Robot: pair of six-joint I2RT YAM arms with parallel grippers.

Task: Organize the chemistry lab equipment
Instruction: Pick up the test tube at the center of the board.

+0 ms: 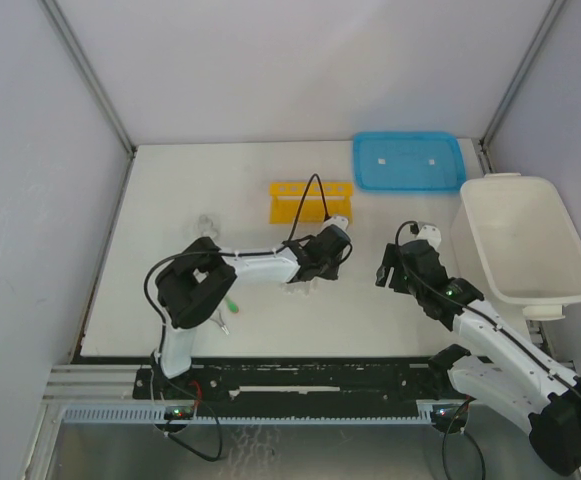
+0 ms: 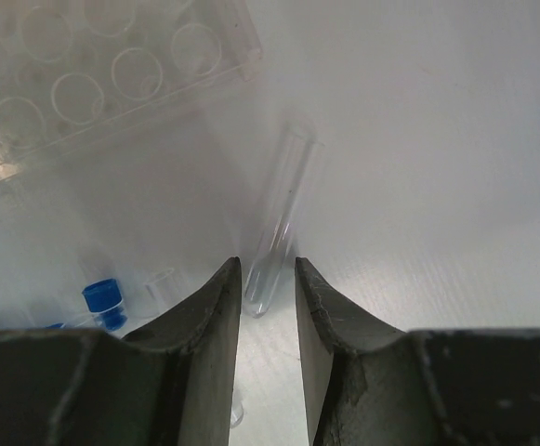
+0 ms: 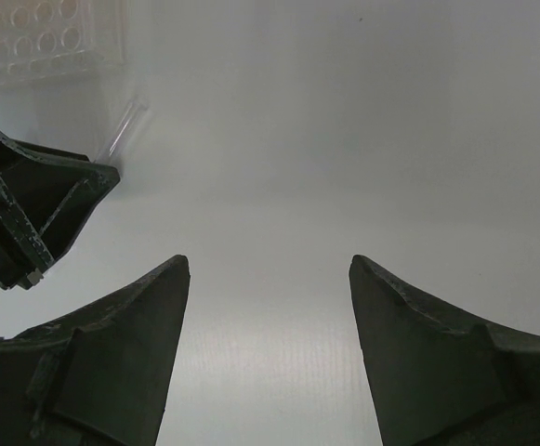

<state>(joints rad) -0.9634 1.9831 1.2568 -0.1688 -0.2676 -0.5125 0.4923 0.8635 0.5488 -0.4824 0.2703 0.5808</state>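
task looks at early stage. landmark: yellow plastic tube rack [image 1: 311, 201], holes look empty from above.

- left gripper [image 2: 269, 279]: jaws narrow, rounded end of clear glass tube [image 2: 280, 223] between tips; firm grip or not, cannot tell. tube lies just in front of rack.
- blue-capped tube [image 2: 103, 301] loose on table, near rack, left of gripper.
- green-tipped stick [image 1: 229, 308] well apart from rack, near left arm base.
- right gripper [image 3: 270, 307]: jaws wide, holds nothing, right of rack.

left to do, as i judge: almost all items.
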